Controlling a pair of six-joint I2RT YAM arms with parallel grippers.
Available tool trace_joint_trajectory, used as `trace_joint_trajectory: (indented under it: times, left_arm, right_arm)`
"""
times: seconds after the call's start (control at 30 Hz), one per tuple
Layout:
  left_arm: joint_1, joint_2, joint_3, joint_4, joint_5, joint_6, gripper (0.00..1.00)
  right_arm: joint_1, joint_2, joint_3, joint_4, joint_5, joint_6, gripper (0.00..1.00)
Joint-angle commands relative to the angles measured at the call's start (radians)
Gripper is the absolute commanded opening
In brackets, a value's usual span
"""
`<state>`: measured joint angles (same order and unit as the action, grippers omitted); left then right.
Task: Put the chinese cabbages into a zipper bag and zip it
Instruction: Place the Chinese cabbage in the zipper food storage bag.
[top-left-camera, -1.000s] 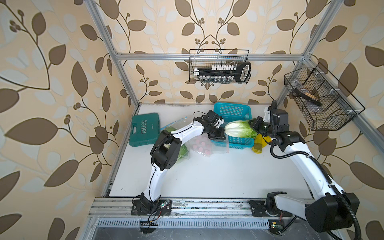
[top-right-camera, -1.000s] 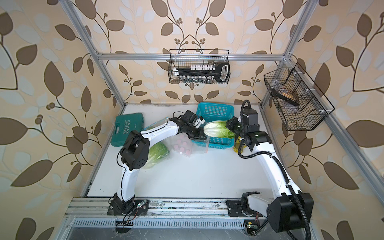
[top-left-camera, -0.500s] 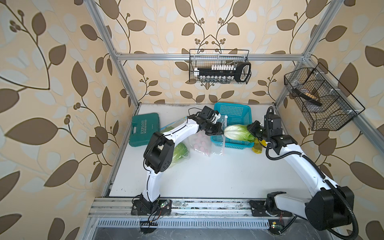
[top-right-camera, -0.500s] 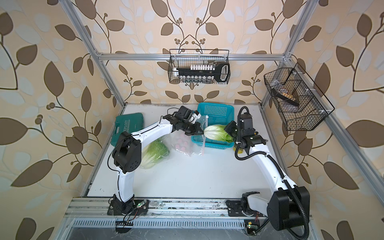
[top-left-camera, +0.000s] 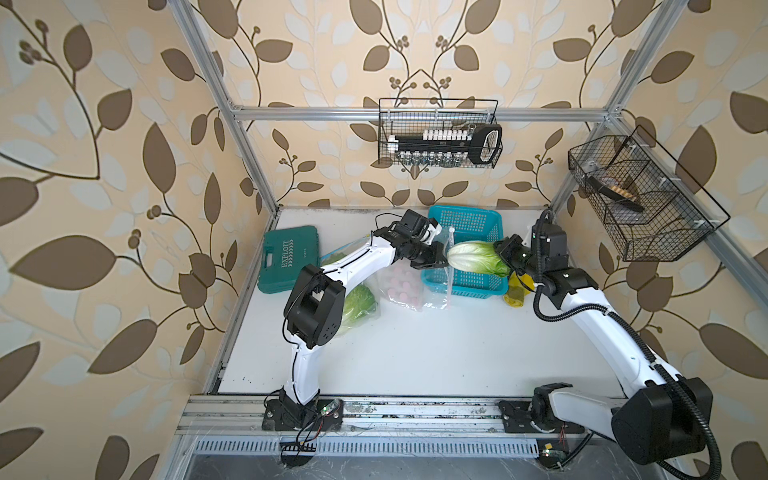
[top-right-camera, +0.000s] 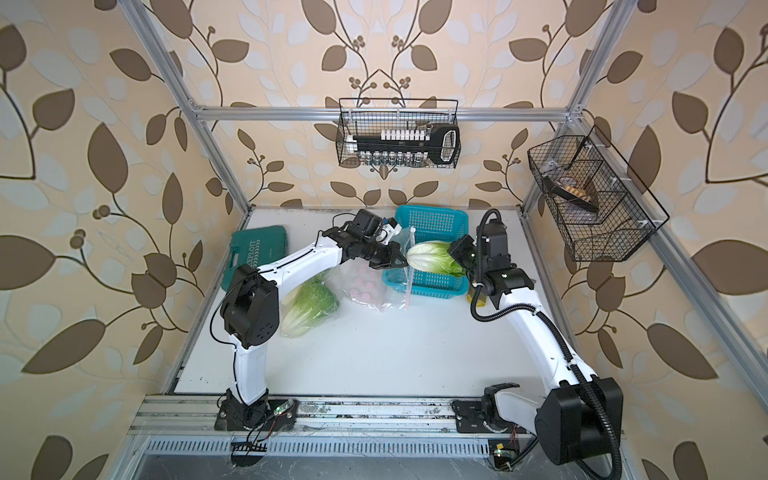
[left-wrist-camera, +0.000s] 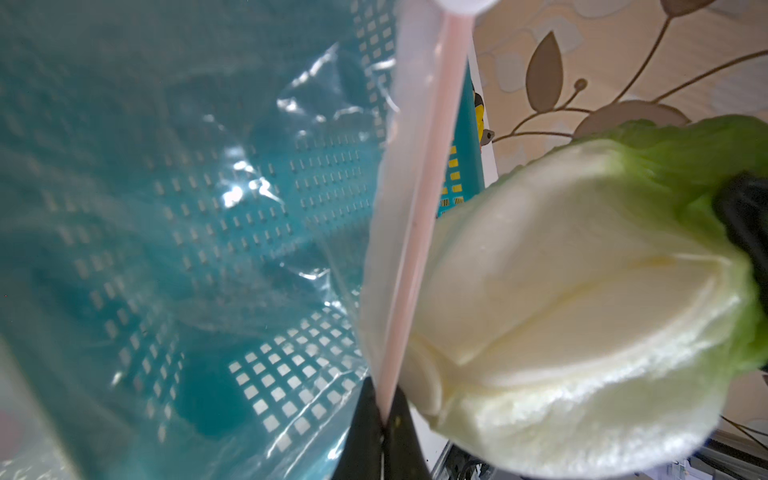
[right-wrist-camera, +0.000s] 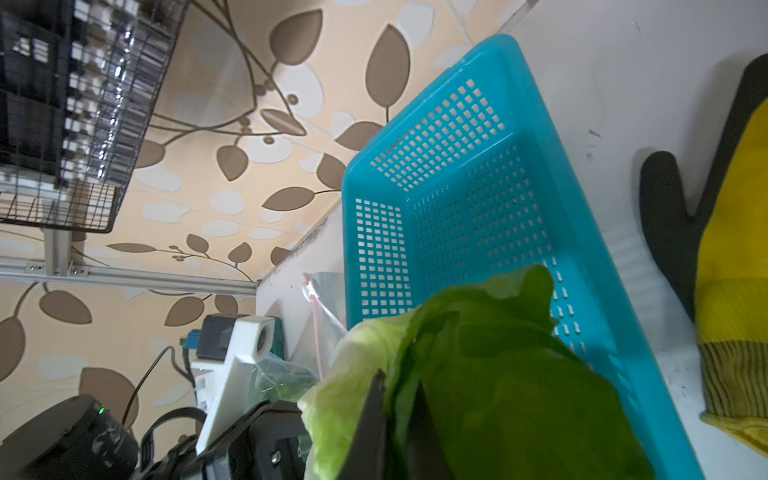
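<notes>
White tabletop (top-left-camera: 415, 357) wide open on near side of blue basket (top-left-camera: 465, 212), both top views. Right gripper (top-left-camera: 502, 257) clamped on leafy end of cabbage (top-left-camera: 471, 257), over basket's right rim. Left gripper (top-left-camera: 442, 262) pinching zipper bag (top-left-camera: 438, 297) edge at basket's corner.
Left wrist: fingertips (left-wrist-camera: 361, 432) pressed together on pink zip strip (left-wrist-camera: 424, 187); stalk end just beside strip.
Right wrist: yellow glove (right-wrist-camera: 735, 270) beside basket, opposite bag.
</notes>
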<state>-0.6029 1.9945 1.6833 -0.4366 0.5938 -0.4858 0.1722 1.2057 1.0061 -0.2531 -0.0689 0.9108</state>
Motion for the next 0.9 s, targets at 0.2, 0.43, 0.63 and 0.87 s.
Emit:
trace_joint_trajectory:
  times: [0.2,0.43,0.63,0.87]
  left_arm:
    - [-0.017,-0.141,0.082,-0.049,0.021,0.024,0.00]
    - [-0.025,-0.144,0.109,-0.075,0.006,0.033,0.00]
    - [-0.050,-0.124,0.146,-0.093,0.004,0.047,0.00]
    - [-0.063,-0.153,0.141,-0.138,0.008,0.116,0.00]
  right_arm:
    - [0.085,-0.008,-0.017,0.010,0.160,0.016,0.00]
    - [0.085,-0.029,0.017,-0.019,0.177,-0.025,0.00]
    - [0.126,-0.045,0.043,-0.012,0.112,0.042,0.00]
    - [0.026,-0.119,-0.025,0.106,-0.132,0.244,0.00]
